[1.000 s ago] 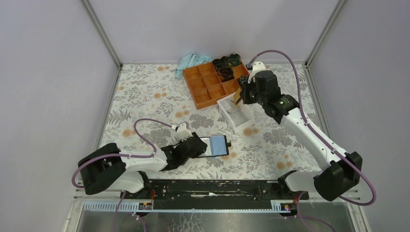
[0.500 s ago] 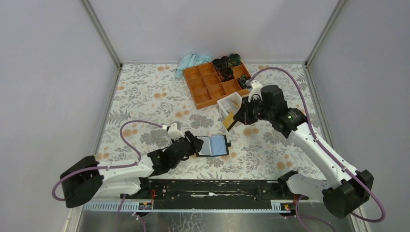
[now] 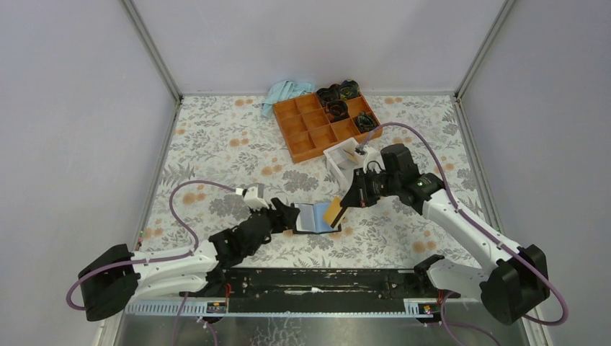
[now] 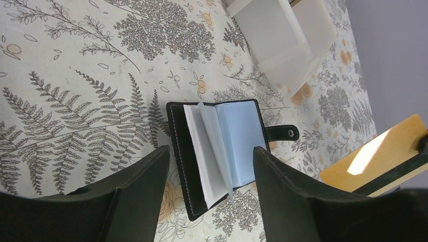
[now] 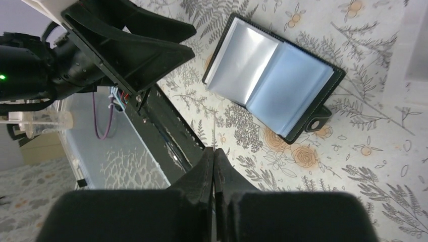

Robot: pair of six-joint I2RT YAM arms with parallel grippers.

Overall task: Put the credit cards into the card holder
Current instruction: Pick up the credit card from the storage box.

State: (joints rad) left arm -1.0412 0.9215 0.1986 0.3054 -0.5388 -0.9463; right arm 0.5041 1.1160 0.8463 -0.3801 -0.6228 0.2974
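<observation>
Right gripper (image 5: pixel 214 157), fingers pressed together, pinches one yellow-orange credit card (image 3: pixel 333 212), tilted above the 3 o'clock edge of the one black card holder (image 4: pixel 237 136). The holder lies open, blue lining up, at 6 o'clock on the floral table (image 3: pixel 216 144). Left gripper (image 3: pixel 290 218), jaws spread wide and empty, sits at the holder's 9 o'clock edge. A yellow edge shows in the white box (image 3: pixel 335 164) at 1 o'clock

Pale grey walls (image 3: pixel 310 43), joined by slim metal posts (image 3: pixel 153 50) at the back corners, close in a desk (image 3: pixel 216 137) covered with a cloth of grey ferns and orange flowers, under soft, even light.
</observation>
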